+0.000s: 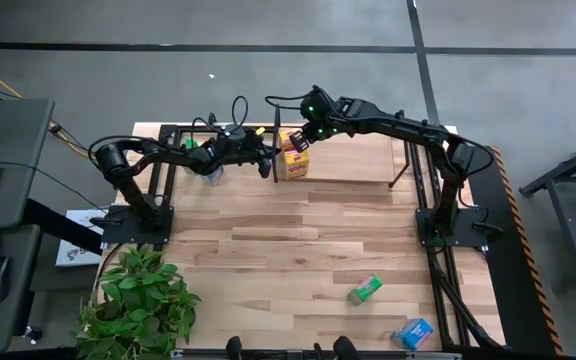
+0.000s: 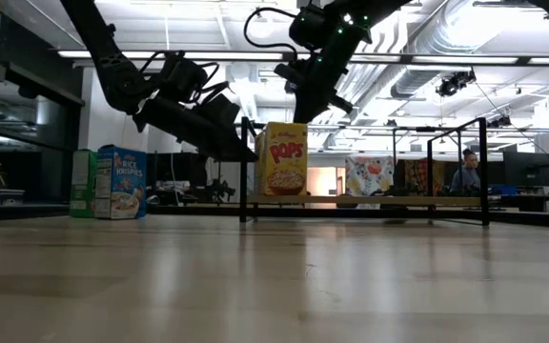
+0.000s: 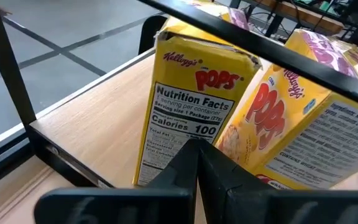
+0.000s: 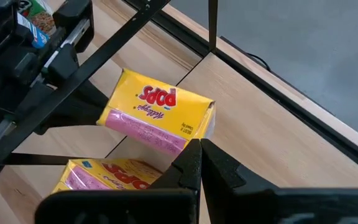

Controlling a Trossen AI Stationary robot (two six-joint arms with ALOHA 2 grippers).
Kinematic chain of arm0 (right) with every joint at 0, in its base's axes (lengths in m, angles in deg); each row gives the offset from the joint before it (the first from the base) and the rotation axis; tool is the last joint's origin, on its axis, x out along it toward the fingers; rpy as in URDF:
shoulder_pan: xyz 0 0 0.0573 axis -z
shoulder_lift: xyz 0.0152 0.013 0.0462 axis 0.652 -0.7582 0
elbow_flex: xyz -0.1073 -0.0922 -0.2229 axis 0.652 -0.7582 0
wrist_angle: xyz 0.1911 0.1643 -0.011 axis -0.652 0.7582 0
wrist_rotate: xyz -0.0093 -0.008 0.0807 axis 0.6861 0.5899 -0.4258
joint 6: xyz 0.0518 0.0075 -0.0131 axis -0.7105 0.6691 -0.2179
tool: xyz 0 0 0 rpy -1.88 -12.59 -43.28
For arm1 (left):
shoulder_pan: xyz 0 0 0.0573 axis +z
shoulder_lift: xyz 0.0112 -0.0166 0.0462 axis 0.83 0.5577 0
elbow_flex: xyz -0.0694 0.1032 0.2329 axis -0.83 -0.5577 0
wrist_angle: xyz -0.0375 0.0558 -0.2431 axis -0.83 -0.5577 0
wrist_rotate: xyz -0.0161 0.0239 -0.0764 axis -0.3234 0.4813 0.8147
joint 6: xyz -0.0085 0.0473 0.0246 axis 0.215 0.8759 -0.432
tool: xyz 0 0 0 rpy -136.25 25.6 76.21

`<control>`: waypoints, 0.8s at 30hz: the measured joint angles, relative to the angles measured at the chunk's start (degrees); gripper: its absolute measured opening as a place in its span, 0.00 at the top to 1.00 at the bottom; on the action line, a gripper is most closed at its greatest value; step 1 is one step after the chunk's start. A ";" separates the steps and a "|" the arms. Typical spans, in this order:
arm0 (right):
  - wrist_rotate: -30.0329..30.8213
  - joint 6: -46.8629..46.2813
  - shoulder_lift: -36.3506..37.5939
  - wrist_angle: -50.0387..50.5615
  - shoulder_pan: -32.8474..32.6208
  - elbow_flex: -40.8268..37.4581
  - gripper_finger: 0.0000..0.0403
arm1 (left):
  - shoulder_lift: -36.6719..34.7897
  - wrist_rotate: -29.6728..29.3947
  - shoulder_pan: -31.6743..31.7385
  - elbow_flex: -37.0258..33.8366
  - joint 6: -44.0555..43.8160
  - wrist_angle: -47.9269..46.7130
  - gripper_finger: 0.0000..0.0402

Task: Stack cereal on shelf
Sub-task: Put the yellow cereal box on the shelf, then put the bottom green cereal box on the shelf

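Observation:
Two yellow-orange Pops boxes (image 1: 294,156) stand side by side on the shelf's wooden board (image 1: 358,160), at its left part. They also show in the low view (image 2: 284,159). My left gripper (image 3: 197,155) is shut, level, right at the narrow nutrition-facts side of one box (image 3: 188,112). The other box (image 3: 297,118) stands beside it. My right gripper (image 4: 196,155) is shut and empty above both boxes (image 4: 157,115). A green box (image 2: 83,182) and a blue box (image 2: 122,181) stand on the tabletop, well to the left of the shelf. Another green box (image 1: 365,290) and another blue box (image 1: 414,332) lie on the near right of the tabletop. My left gripper has its shut fingertips (image 3: 188,152) at the lower part of the box's narrow nutrition-facts side (image 3: 179,134). It comes level from the table's left. I cannot tell whether they touch it. The box stands upright on the shelf board.
The shelf's black tube frame (image 1: 268,150) has a post right by my left gripper and a rail (image 3: 278,46) over the boxes. The board's right part (image 1: 368,165) holds no boxes. A potted plant (image 1: 138,300) stands at the near left corner. A person (image 2: 465,171) is far behind the table.

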 joint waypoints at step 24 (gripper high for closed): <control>11.85 2.98 7.04 23.60 -5.92 -0.07 1.00 | -20.28 -0.08 6.30 -8.82 1.47 -5.74 1.00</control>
